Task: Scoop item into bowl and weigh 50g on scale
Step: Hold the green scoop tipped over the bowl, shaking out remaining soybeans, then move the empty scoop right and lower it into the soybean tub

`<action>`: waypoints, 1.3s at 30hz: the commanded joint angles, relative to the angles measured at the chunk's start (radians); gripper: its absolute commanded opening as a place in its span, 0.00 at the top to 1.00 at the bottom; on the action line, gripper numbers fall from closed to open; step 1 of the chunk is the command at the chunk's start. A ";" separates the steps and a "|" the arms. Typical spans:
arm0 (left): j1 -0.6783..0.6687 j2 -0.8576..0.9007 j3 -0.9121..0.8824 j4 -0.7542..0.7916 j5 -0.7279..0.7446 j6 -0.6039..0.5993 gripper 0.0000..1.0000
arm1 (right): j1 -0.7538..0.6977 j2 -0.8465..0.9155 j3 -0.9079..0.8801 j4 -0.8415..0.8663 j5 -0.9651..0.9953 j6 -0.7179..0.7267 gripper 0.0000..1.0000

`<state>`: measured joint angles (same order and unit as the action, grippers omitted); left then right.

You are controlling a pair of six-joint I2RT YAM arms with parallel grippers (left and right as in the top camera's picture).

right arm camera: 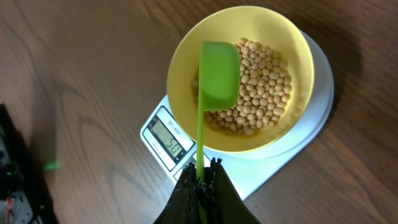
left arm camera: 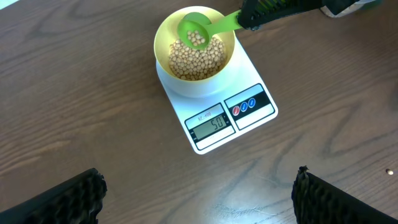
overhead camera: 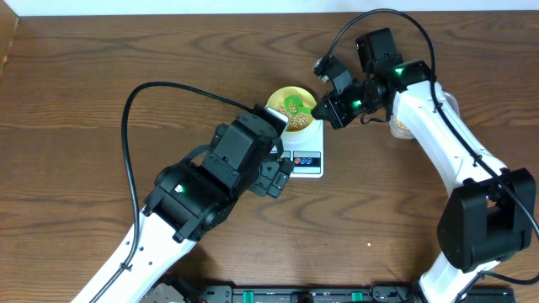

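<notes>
Beans (right arm camera: 261, 87) at weighing. On the desk (right arm camera: 74, 62), just ahead of my right claw (right arm camera: 202, 180), sits the scale (right arm camera: 314, 124), bearing the bowl (right arm camera: 186, 56) of beans; the display (right arm camera: 168, 138) reads 50. I judge: lift the scoop (right arm camera: 219, 71) away level, touching nothing. Right claw pinches its handle, arm reaching leftward; left claw (left arm camera: 199, 196) hovers spread, scale ahead.

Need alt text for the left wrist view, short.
A white scale, its display reading 50, carries a yellow-green bowl of tan beans on a wooden table. A green scoop with a few beans hangs over the bowl, its handle gripped by the right fingers. The left fingers sit wide apart at the bottom corners.
</notes>
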<state>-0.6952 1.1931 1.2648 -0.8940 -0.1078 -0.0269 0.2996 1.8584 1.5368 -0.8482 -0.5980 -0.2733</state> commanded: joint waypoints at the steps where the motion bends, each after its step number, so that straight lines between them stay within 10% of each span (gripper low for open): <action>1: 0.005 -0.005 0.006 -0.003 -0.009 -0.008 0.02 | -0.005 0.012 0.017 0.003 0.012 -0.031 0.99; 23: 0.005 -0.005 0.006 -0.003 -0.009 -0.008 0.02 | -0.098 0.012 0.017 0.104 -0.359 0.437 0.99; 39: 0.005 -0.005 0.006 -0.003 -0.009 -0.008 0.02 | -0.407 0.011 0.017 0.047 -0.478 0.489 0.99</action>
<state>-0.6952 1.1931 1.2648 -0.8940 -0.1078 -0.0269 -0.0475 1.8584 1.5368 -0.7834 -1.0321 0.2024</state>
